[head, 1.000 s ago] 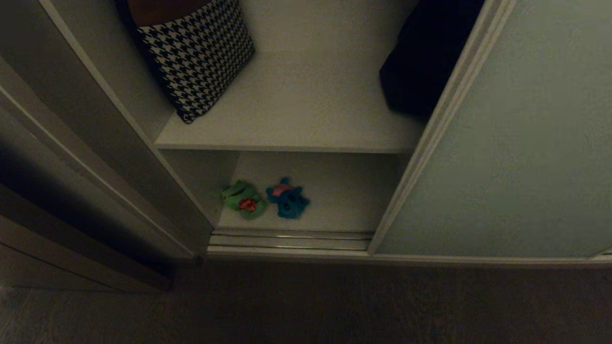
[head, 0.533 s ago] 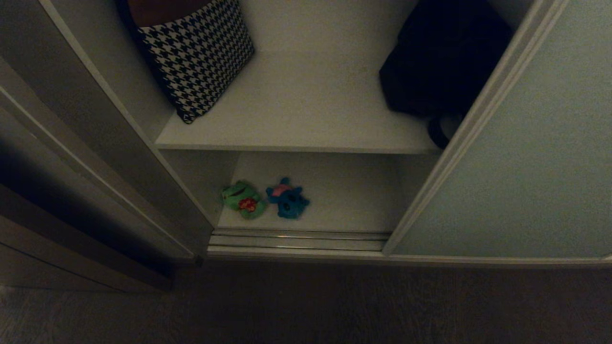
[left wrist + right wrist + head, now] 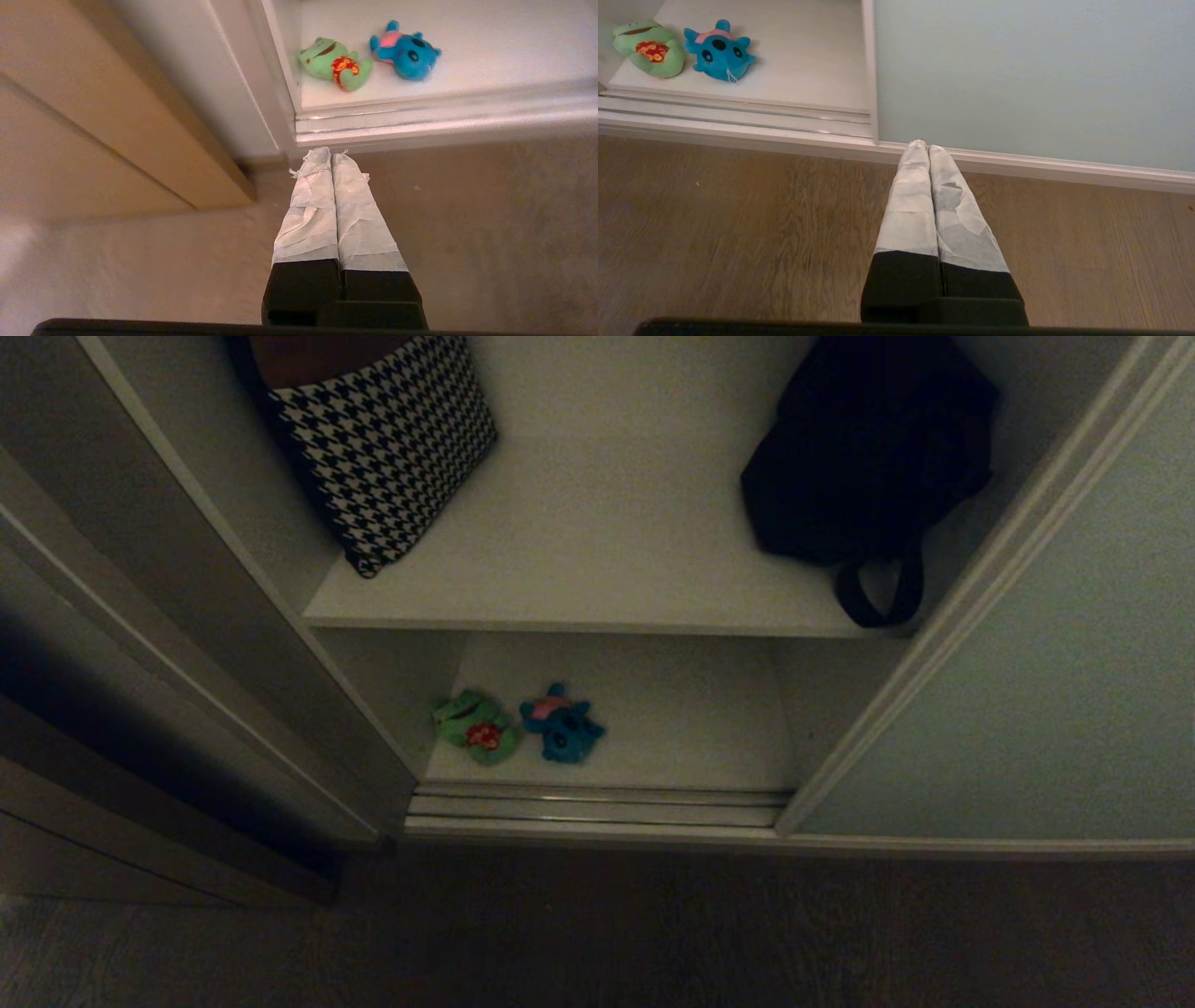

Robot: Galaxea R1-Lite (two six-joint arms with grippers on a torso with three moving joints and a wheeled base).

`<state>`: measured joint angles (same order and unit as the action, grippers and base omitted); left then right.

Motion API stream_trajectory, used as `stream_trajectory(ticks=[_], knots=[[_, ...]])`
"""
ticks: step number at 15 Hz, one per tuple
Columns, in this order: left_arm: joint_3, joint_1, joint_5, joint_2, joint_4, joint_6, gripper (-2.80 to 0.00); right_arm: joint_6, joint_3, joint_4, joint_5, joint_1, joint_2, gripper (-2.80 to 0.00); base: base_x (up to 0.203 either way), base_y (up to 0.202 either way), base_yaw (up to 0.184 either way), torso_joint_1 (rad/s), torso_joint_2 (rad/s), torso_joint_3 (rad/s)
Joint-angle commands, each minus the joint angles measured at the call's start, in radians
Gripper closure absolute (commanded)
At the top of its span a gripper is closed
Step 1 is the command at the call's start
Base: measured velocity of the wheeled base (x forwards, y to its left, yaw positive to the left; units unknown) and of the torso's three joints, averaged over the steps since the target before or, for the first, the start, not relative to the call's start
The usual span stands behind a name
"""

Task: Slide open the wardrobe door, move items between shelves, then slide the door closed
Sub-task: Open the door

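Hanging over a wood-grain floor (image 3: 738, 224), the right gripper (image 3: 923, 145) points toward the foot of the wardrobe, its two fingers wrapped in crinkled pale tape and pressed together with nothing between them. The left gripper (image 3: 331, 154) hangs the same way over the floor further left, its taped fingers also pressed shut and empty, tips near the corner where the wardrobe's white side wall (image 3: 243, 523) meets the floor. Neither arm shows in the head view.

Just beyond the fingertips runs a low white sill with a metal sliding track (image 3: 597, 803). Behind it lies the lower shelf (image 3: 691, 719), a flat, matte white board. On its left part sit two small plush toys, just beside each other: a green plush toy (image 3: 474, 725) with a red patch, nearest the side wall, and a blue plush toy (image 3: 562, 723) with a pink patch.

The sliding wardrobe door (image 3: 1074, 663), a smooth pale grey-green panel with a slim off-white frame edge, stands to the right, leaving the compartment uncovered.

Above, the upper shelf (image 3: 597, 541) holds a soft black-and-white houndstooth cushion (image 3: 387, 439) leaning at the left and a black bag (image 3: 864, 448) with a looped strap at the right. Light tan panelling (image 3: 112, 728) flanks the wardrobe's left.
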<state>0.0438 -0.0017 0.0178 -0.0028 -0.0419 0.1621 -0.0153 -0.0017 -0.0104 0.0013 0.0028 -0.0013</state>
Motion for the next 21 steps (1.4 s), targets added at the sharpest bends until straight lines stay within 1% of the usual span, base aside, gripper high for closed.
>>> stream_trajectory(ticks=[1, 2, 5, 12, 21], knots=[[-0.013, 0.0, -0.002, 0.004, -0.002, -0.048, 0.0, 0.0, 0.0, -0.001, 0.0, 0.0, 0.0, 0.0, 0.0, 0.0, 0.0, 0.0, 0.0, 0.0], [-0.027, 0.0, -0.001, 0.003, 0.005, -0.065, 0.0, 0.0, 0.0, 0.0, 0.0, 0.0, 0.0, 0.0, 0.0, 0.0, 0.0, 0.0, 0.0, 0.0], [-0.028, 0.0, -0.001, 0.004, 0.006, -0.052, 0.0, 0.0, 0.0, 0.0, 0.0, 0.0, 0.0, 0.0, 0.0, 0.0, 0.0, 0.0, 0.0, 0.0], [-0.028, 0.0, -0.001, 0.004, 0.008, -0.066, 0.0, 0.0, 0.0, 0.0, 0.0, 0.0, 0.0, 0.0, 0.0, 0.0, 0.0, 0.001, 0.0, -0.005], [-0.025, 0.0, 0.001, 0.004, -0.007, -0.065, 0.0, 0.0, 0.0, 0.0, 0.0, 0.0, 0.0, 0.0, 0.0, 0.0, 0.0, 0.001, 0.0, -0.174]])
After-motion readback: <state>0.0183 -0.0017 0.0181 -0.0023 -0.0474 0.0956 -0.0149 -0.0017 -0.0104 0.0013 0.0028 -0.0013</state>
